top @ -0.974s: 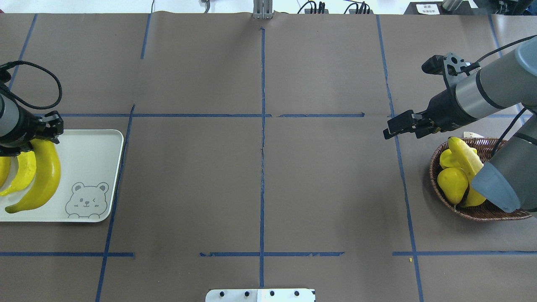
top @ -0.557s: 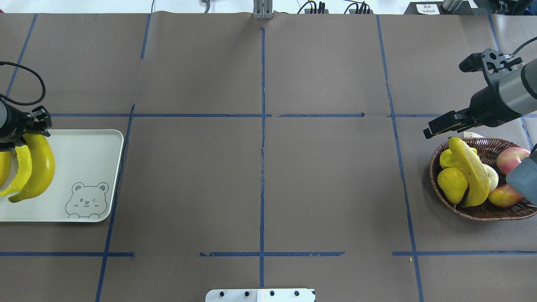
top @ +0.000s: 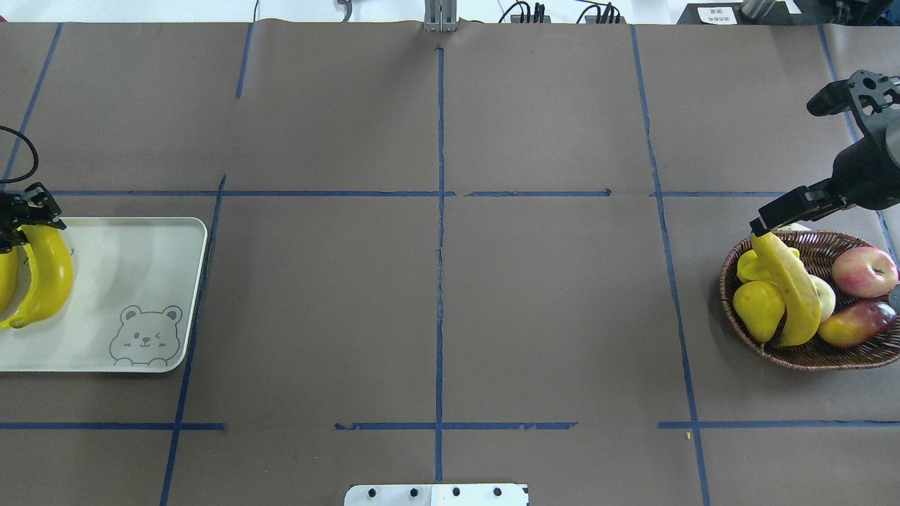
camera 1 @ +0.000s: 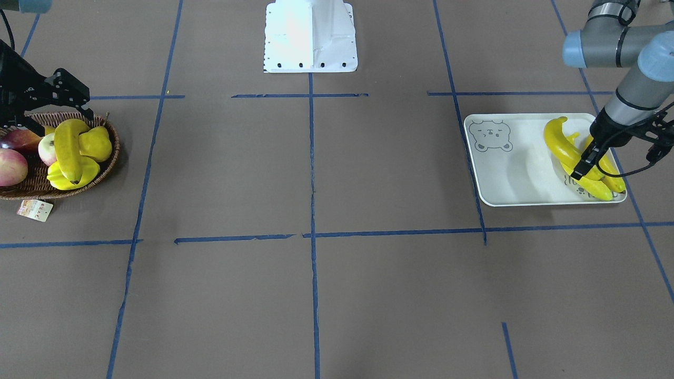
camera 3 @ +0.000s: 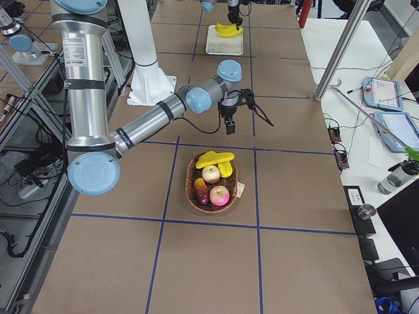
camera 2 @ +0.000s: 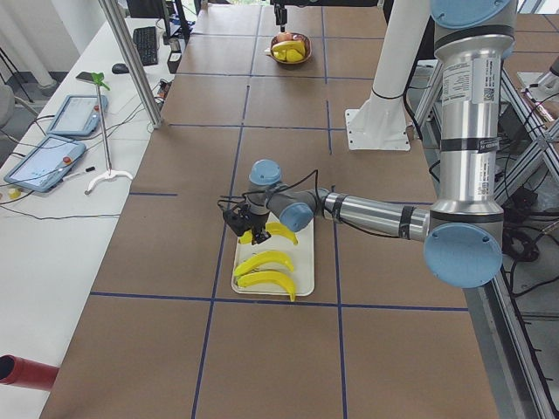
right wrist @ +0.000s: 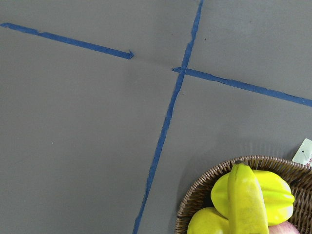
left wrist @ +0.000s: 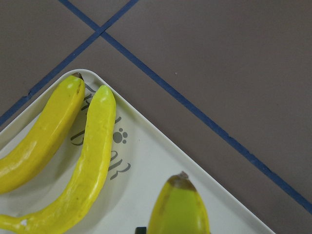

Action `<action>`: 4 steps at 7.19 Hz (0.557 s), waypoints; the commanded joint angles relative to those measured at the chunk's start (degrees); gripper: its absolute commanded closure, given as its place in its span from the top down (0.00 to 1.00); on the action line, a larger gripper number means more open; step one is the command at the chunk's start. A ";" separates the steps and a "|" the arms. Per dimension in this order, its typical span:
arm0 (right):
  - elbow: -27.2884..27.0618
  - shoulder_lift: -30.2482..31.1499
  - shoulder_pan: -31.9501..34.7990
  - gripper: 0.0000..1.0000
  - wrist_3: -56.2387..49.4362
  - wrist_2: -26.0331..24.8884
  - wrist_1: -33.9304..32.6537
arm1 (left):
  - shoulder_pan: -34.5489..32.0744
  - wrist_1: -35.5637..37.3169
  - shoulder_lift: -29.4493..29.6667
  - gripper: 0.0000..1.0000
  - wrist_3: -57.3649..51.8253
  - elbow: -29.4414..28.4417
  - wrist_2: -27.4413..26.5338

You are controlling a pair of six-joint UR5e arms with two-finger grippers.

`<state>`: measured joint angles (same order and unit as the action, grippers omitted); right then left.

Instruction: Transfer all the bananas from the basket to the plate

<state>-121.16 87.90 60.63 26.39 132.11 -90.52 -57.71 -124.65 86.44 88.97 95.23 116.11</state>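
Left gripper (top: 31, 214) seemingly clamped on banana (top: 46, 274) at tray (top: 140, 281), both cut off at left edge. Two more bananas (left wrist: 92, 161) lie there. Fourth banana (top: 791, 288) in basket (top: 808, 358), right; right gripper (top: 763, 223) at its rim, finger gap indiscernible.

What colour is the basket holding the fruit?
Brown woven wicker; the basket shows best in the overhead exterior view.

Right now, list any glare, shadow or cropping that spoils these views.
Front-facing view: the white robot base is blown out; a soft shadow crosses the plate. Overhead view: even light, a mild sheen on the gripped banana, plate cropped at the left edge. Left wrist view: sharp, lettering readable. Right wrist view: sharp, the basket cropped at the corner.
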 commanded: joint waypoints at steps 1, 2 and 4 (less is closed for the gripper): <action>-0.31 0.07 0.02 0.99 -0.55 -0.10 -0.71 | -0.21 -3.49 0.57 0.29 -0.37 -4.86 0.35; -0.31 0.07 0.10 0.99 -0.55 -0.10 -0.71 | -0.12 -3.67 0.84 0.75 -0.63 -5.14 0.35; -0.31 0.07 0.19 0.99 -0.73 -0.10 -0.71 | -0.73 -3.85 0.58 1.00 -0.90 -3.22 1.13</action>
<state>-121.46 87.98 60.76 25.77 132.02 -91.22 -58.04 -128.49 87.08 88.24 91.04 116.84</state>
